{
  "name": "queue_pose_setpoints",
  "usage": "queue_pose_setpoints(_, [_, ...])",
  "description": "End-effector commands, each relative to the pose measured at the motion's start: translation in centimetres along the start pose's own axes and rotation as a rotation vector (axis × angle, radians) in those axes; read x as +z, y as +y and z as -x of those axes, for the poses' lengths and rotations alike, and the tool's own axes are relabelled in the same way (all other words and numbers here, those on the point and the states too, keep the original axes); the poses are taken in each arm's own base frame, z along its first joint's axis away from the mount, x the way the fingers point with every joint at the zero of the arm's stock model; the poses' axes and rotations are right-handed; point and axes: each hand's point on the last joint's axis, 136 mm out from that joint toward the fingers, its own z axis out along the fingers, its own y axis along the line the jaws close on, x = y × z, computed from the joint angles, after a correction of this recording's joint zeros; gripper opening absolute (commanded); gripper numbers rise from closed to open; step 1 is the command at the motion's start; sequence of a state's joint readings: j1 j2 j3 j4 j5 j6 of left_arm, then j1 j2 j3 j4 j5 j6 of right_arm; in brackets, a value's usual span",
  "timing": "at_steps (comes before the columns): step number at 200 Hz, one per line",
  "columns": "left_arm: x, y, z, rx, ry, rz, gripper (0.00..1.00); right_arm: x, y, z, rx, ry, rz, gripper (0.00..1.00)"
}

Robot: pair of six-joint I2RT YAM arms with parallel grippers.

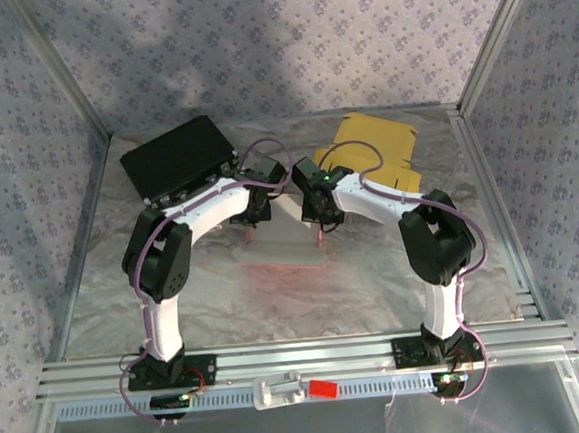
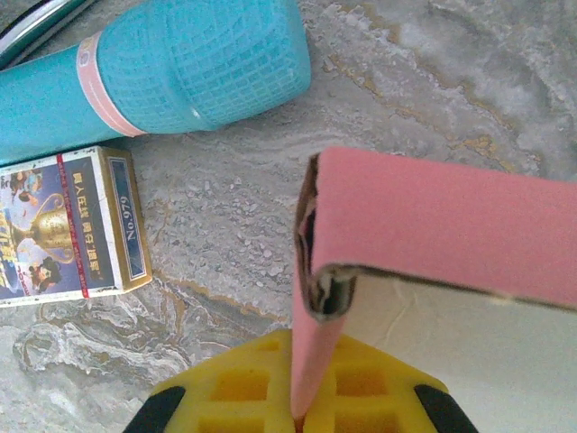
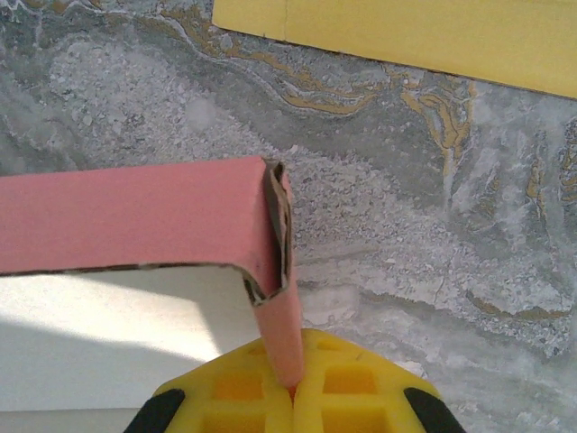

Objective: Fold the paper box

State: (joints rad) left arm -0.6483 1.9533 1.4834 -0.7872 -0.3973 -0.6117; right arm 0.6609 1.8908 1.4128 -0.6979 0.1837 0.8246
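Left wrist shows paper box [image 2: 433, 225] wall pinched between its jaws.

One each: pink box [image 2: 433, 225], yellow sheet [image 1: 388, 133], black case [image 1: 178, 157], teal tube [image 2: 180, 63], card pack [image 2: 63, 225].

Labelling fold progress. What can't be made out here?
- Top external: paper box is small and washed out; left gripper and right gripper cover its far edge, so fold state is unclear.
- Left wrist: box runs off the right edge; teal object cut at left and top, unidentifiable; left gripper cropped by the bottom edge.
- Right wrist: box runs off the left edge; yellow sheet cut by the top edge; right gripper cropped at bottom.
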Motion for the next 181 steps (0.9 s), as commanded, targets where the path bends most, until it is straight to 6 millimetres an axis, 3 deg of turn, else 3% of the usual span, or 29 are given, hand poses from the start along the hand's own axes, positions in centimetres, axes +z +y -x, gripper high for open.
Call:
queue_pose_setpoints(1, [0.1,0.7,0.4,0.005,-0.019,0.062,0.00,1.1,-0.7,-1.6,0.001,0.055,-0.060,0.00])
queue_pose_setpoints(15, [-0.2,0.0,0.6,0.014,-0.025,0.026,0.04,1.1,-0.7,-1.7,-0.001,0.058,-0.059,0.00])
queue_pose_setpoints(39, [-1.9,-0.9,1.4,-0.002,-0.044,-0.055,0.35,1.2,-0.9,-1.8,0.007,0.069,-0.059,0.00])
queue_pose_setpoints(62, [-5.3,-1.2,2.7,-0.060,-0.082,-0.148,0.49,1.2,-1.0,-1.9,0.031,0.086,-0.054,0.00])
queue_pose_setpoints(81, [-8.6,-0.9,3.7,-0.124,-0.115,-0.233,0.54,1.3,-1.1,-1.9,0.066,0.109,-0.046,0.00])
queue_pose_setpoints(89, [-10.0,-0.5,4.2,-0.155,-0.136,-0.257,0.63,1.3,-1.2,-2.0,0.083,0.122,-0.050,0.00])
queue_pose_setpoints(112, [-13.6,1.5,5.9,-0.249,-0.189,-0.326,0.64,1.4,-1.5,-2.3,0.162,0.175,-0.041,0.00])
queue_pose_setpoints(136, [-16.0,4.5,7.3,-0.352,-0.230,-0.373,0.61,1.0,-2.1,-2.5,0.286,0.231,-0.041,0.00])
queue_pose_setpoints(159, [-16.7,7.1,7.1,-0.390,-0.225,-0.383,0.57,0.4,-2.9,-3.1,0.412,0.297,-0.064,0.00])
queue_pose_setpoints(181, [-15.8,9.1,5.5,-0.402,-0.188,-0.367,0.53,0.4,-3.6,-4.5,0.553,0.368,-0.100,0.00])
